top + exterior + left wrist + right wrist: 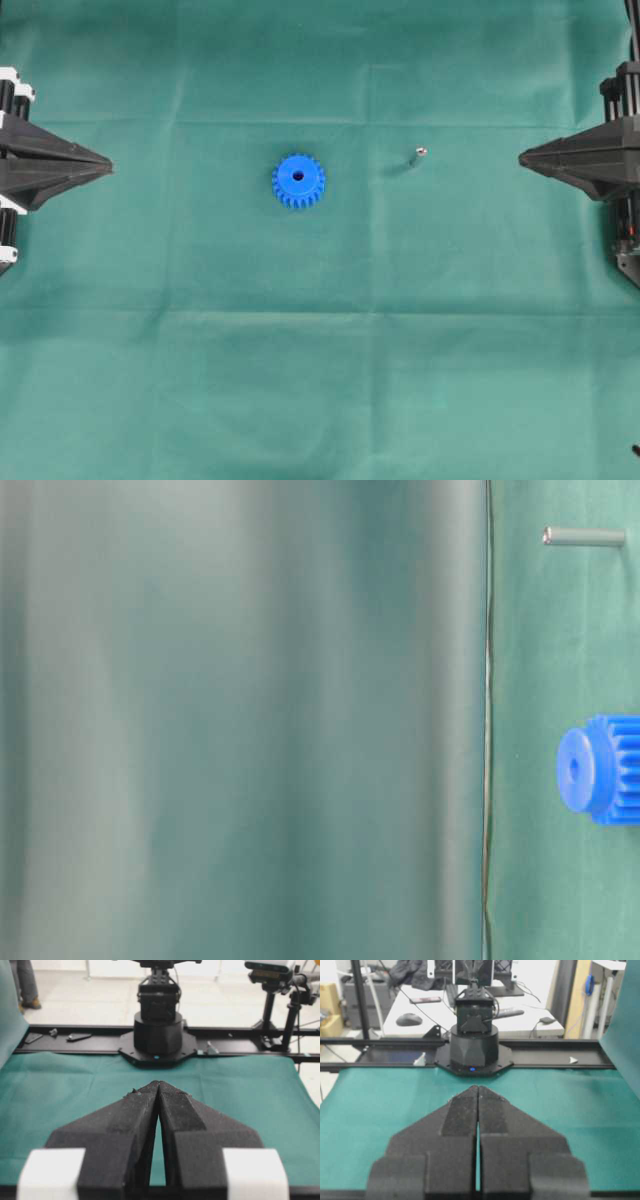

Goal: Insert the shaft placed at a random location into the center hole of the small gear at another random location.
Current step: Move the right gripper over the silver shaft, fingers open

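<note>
Green cloth (pixel 320 380) held the gear (pixel 298 181) and pin (pixel 418 156) apart for you; left gripper (pixel 108 162) and right gripper (pixel 522 157) waited pressed together, empty.

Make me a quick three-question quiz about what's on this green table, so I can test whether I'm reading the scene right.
1. True or false: the shaft already sits in the center hole of the small gear.
2. In the overhead view, which gripper is nearer the shaft: A) left gripper, B) right gripper?
3. Fill in: the fingers of both grippers are ____ (open or shut).

Key
1. False: the shaft stands apart on the green cloth, to the gear's right in the overhead view, and the hole is empty.
2. B.
3. Shut: both pairs meet at the tips and hold nothing.
</note>
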